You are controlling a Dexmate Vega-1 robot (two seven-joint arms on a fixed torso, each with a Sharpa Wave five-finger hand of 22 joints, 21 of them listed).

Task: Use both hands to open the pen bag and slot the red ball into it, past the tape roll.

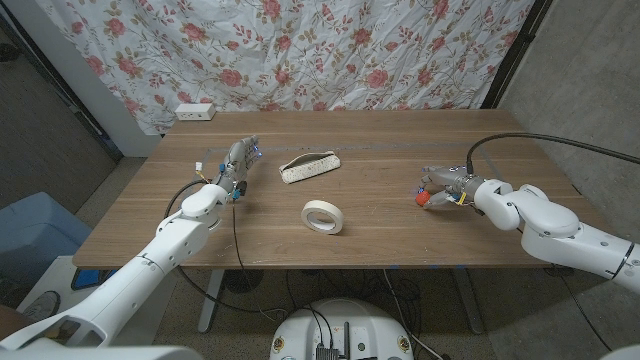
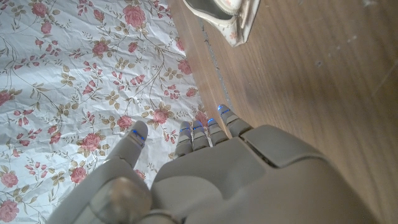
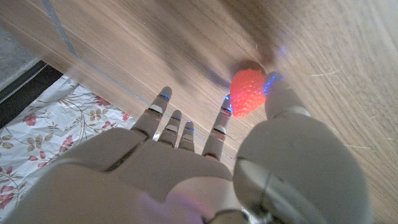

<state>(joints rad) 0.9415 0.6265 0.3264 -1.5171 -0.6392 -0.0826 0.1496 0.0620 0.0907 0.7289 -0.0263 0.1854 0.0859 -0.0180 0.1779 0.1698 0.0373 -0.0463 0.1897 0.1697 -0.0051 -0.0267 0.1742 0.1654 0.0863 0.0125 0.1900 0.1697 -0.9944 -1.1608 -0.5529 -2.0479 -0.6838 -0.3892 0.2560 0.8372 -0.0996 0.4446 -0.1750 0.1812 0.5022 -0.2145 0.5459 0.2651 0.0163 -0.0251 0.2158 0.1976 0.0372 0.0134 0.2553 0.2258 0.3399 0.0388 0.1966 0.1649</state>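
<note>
On the wood-grain table [image 1: 400,215], the left hand [image 1: 238,165] holds nothing, its smooth grey fingers [image 2: 200,134] straight and close together, beside the floral fabric pen bag [image 1: 310,166]. The flat white tape roll [image 1: 323,216] lies nearer the front edge. At right, the right hand [image 1: 445,187] pinches the bumpy, strawberry-shaped red ball [image 3: 247,93] between thumb and finger, low over the table.

no text, label, brand or number can be read on anything here.

Worktop [image 1: 400,215] showing matt wood grain; red ball [image 3: 247,92] looking rough, pitted; pen bag [image 1: 309,166] looking cloth; hands' shells looking smooth plastic.
</note>
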